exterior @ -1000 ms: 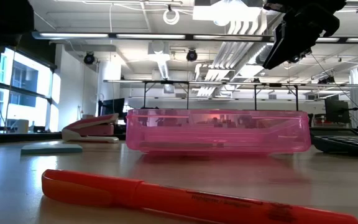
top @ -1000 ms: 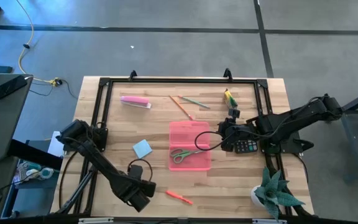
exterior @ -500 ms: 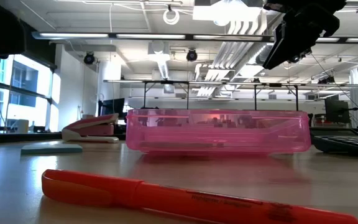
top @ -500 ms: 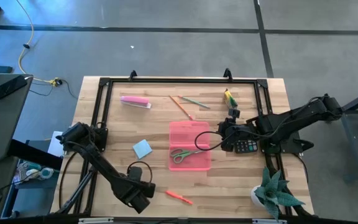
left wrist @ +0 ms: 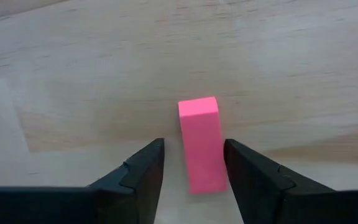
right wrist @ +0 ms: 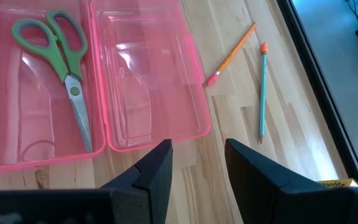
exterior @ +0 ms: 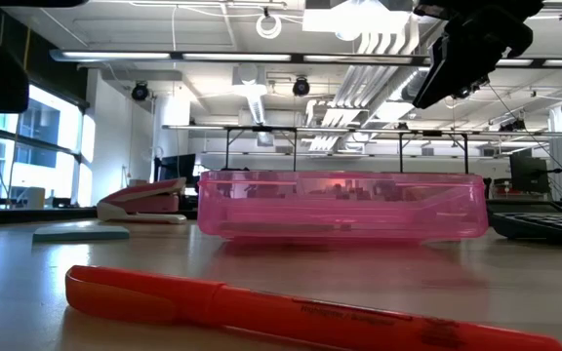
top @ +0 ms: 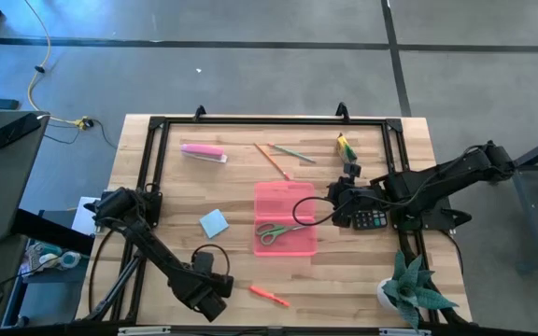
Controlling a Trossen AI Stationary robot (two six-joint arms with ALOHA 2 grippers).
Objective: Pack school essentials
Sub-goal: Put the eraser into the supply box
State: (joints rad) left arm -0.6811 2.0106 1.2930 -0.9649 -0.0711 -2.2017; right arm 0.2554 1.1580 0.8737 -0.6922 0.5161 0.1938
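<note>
My left gripper (left wrist: 193, 163) is open and low over the table's near-left part (top: 208, 289). Its fingers stand on either side of a small pink-red piece (left wrist: 202, 144) that lies flat on the wood; I cannot tell whether one finger touches it. My right gripper (right wrist: 197, 149) is open and hovers beside the open pink case (top: 285, 217), near its right edge. Green-handled scissors (right wrist: 61, 46) lie in one half of the case. The orange-red pen (top: 269, 295), the blue note pad (top: 214, 222), two pencils (right wrist: 232, 53) and the yellow-green box (top: 345, 145) lie on the table.
A black calculator (top: 372, 220) lies under my right arm, and a pink oblong bar (top: 204, 152) lies far left. A potted plant (top: 414, 289) stands at the near-right corner. A black rail frame (top: 250, 121) rims the table. Bare wood shows between note pad and pen.
My left arm has sunk lower over the table's near-left part, and its gripper has stayed over the same spot. My right arm and all the objects have kept still.
</note>
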